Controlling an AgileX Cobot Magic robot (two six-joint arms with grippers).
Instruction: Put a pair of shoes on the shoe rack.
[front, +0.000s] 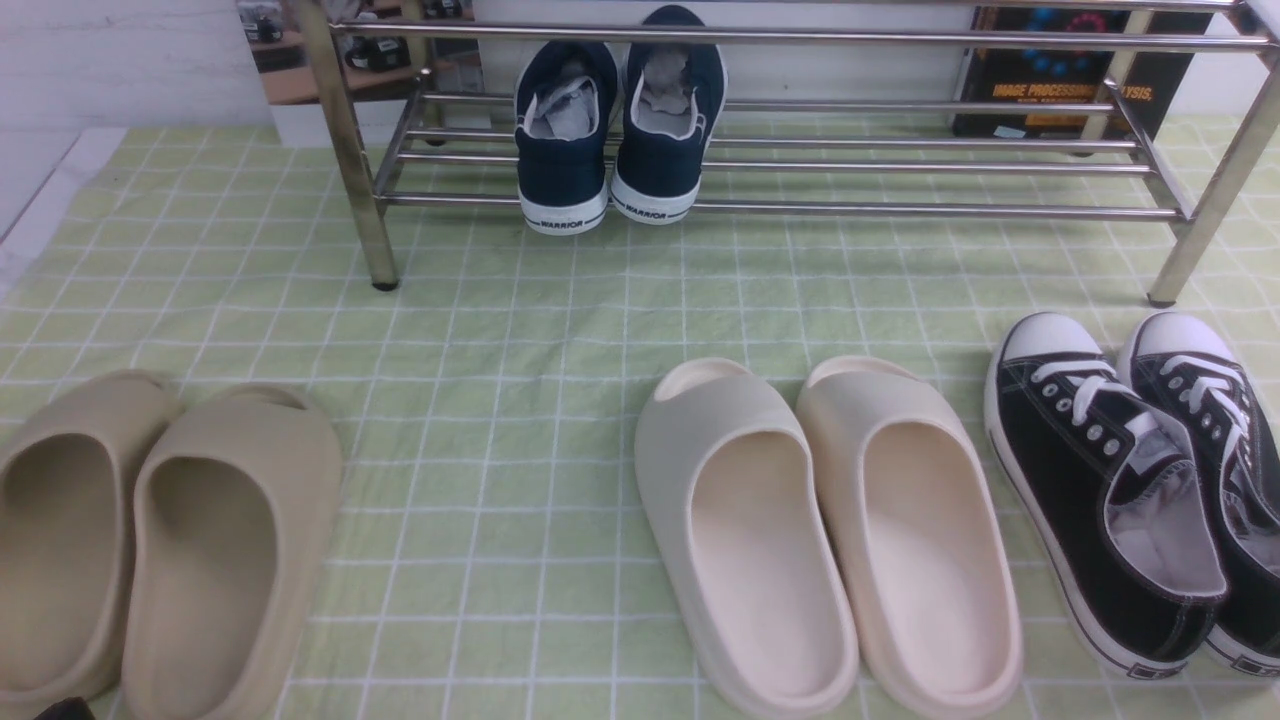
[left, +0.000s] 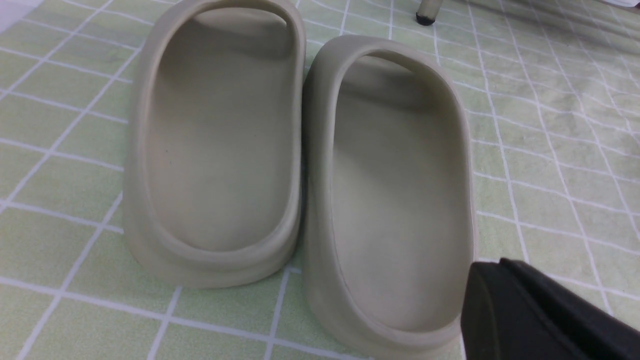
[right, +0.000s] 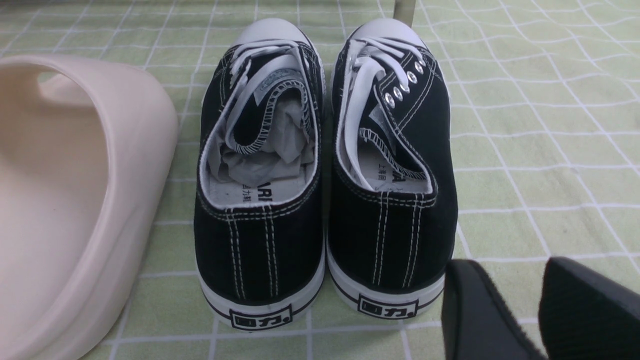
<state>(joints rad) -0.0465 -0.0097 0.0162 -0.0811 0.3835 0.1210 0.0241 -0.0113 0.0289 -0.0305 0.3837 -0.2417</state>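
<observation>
a: two navy slip-ons (front: 610, 140) sit side by side on the rack (front: 800, 205), low shelf, left of centre.
b: placing looks done. grippers?
a: left gripper (left: 545, 315) pressed together, empty; right gripper (right: 537, 310) parted, empty. next, just keep clear.

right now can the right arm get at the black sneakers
Probably yes. The right gripper hangs just behind the heels of the black sneakers, with nothing between them. The cream slides sit off to one side, clear of the way.
</observation>
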